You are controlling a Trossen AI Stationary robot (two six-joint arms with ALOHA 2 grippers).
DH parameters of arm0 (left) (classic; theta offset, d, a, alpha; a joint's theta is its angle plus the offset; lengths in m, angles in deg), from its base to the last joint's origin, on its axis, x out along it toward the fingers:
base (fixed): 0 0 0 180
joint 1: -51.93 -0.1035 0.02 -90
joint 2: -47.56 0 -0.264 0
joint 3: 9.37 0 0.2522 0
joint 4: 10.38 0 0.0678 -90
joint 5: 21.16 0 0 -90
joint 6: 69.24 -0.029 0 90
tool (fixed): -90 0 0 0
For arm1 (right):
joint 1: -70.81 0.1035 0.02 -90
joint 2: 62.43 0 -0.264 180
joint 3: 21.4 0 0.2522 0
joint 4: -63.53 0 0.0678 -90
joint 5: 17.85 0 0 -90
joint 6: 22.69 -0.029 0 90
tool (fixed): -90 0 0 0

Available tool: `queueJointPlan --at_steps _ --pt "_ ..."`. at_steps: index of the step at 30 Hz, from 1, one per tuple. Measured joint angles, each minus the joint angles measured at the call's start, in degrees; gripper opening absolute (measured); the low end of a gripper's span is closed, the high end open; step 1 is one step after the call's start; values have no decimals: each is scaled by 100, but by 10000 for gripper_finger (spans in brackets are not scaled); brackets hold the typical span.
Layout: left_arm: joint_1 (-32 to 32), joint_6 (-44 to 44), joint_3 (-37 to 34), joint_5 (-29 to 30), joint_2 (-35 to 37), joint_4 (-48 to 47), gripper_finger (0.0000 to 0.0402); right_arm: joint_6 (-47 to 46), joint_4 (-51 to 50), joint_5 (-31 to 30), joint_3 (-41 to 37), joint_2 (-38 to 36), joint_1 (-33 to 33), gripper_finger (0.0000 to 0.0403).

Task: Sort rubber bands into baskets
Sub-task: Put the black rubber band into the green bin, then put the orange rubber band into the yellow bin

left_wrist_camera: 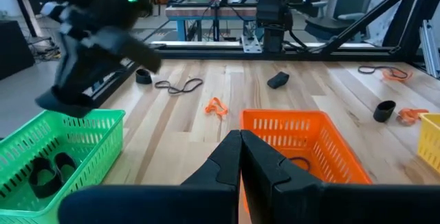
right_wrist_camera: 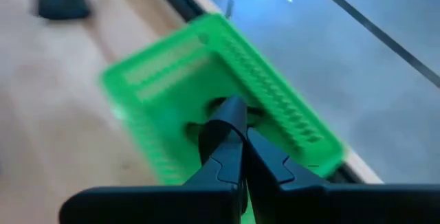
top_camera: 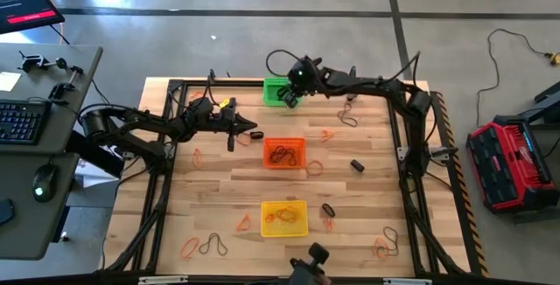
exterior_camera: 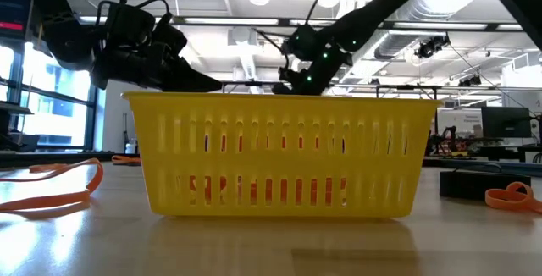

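Yellow basket (exterior_camera: 279, 153) fills the centre of the low view, with orange rubber bands (exterior_camera: 59, 183) lying on the surface at lower left and lower right.

In the high view, you see three baskets in a column at centre frame: green basket (top_camera: 278, 92) uppermost, orange basket (top_camera: 284, 153) in the middle, yellow lowest. Loose bands are scattered around them. The right gripper (top_camera: 292, 100) hangs over the green basket, jaws pressed together. The left gripper (top_camera: 255, 134) sits left of the orange basket, jaws pressed together, holding nothing you can make out.

In the left wrist view, thick black bands (left_wrist_camera: 48, 172) lie inside the green basket.

In the right wrist view, the closed jaws point into the green basket.
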Motion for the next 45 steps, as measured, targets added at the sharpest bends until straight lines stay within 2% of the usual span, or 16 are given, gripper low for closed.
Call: queueJointPlan --at_steps 3,11,24,30,33,37,42,45 --pt "0 3 0 0 0 -2 0 -51 -295 -9 182 160 -90 0" --pt "0 102 0 0 0 -2 0 -187 -303 46 188 419 -90 5" --pt "0 55 0 0 0 -2 0 -605 -243 17 188 487 -177 41" --pt "2 57 4 0 0 -4 0 -477 -112 -87 188 487 -177 75" --pt "2 143 4 0 0 -22 0 -325 -113 61 188 452 -175 83" --pt "2 148 4 0 0 -84 0 150 -97 110 188 302 -142 66" --pt "6 243 4 4 0 -87 0 486 163 165 188 236 -82 7" --pt "20 299 4 126 0 -100 0 601 375 292 184 236 3 12"
